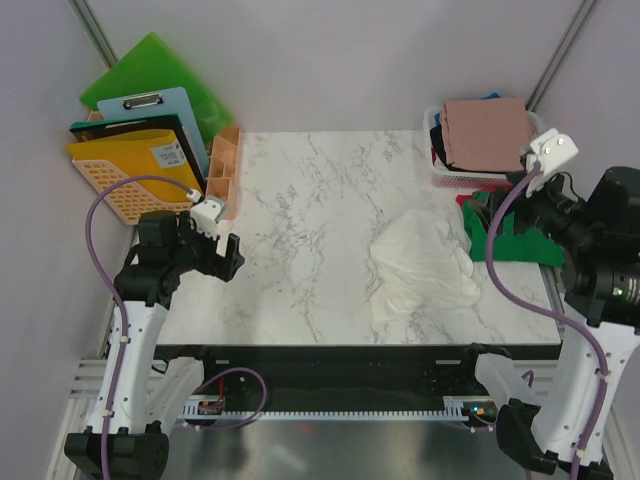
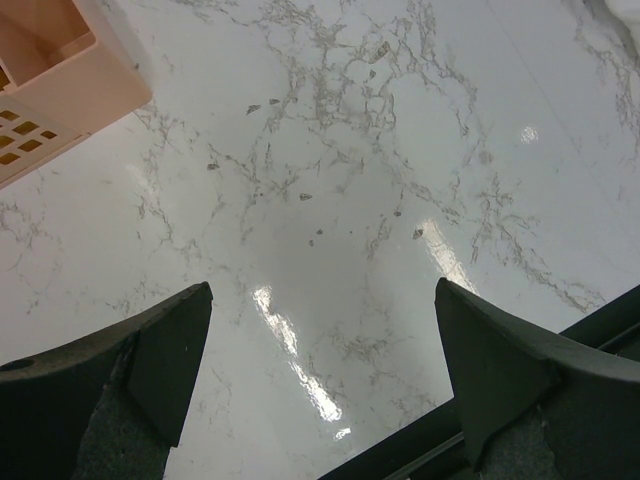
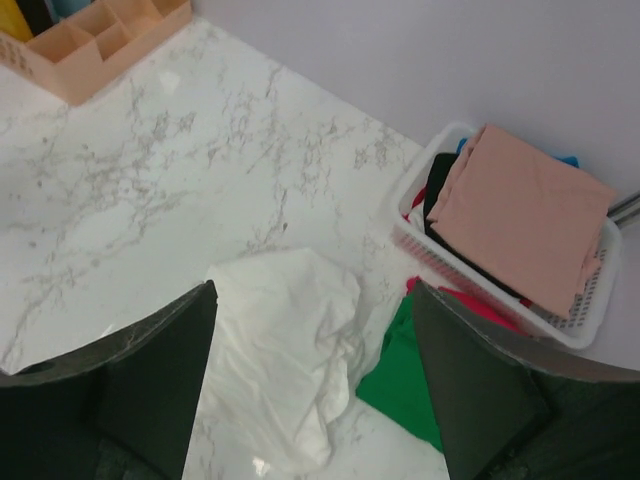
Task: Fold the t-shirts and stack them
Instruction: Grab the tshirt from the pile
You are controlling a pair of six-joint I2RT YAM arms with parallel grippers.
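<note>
1. Top external view: a crumpled cream-white cloth t-shirt (image 1: pixel 425 268) lies in a heap on the white marble-patterned surface (image 1: pixel 300 200), right of centre, unfolded.
2. A green cloth t-shirt (image 1: pixel 512 240) lies folded flat at the surface's right edge, just beside the cream one and partly hidden by the right arm.
3. A dusty-pink cloth t-shirt (image 1: pixel 487 130), folded flat, rests on top of the white plastic mesh basket (image 3: pixel 560 322) at the far right corner. Black cloth (image 3: pixel 440 200) shows beneath it.
4. Right arm's fingers (image 3: pixel 150 370): spread wide above the cream t-shirt, pinching nothing.
5. Left arm's fingers (image 2: pixel 160 350): spread wide over bare surface near the left edge, well apart from every shirt, empty.
6. Judgement: early stage. A small stack, the green shirt on a red one, stands on the surface. The cream shirt needs flattening, folding and stacking. Cannot tell whether the pink one counts as done.
</note>
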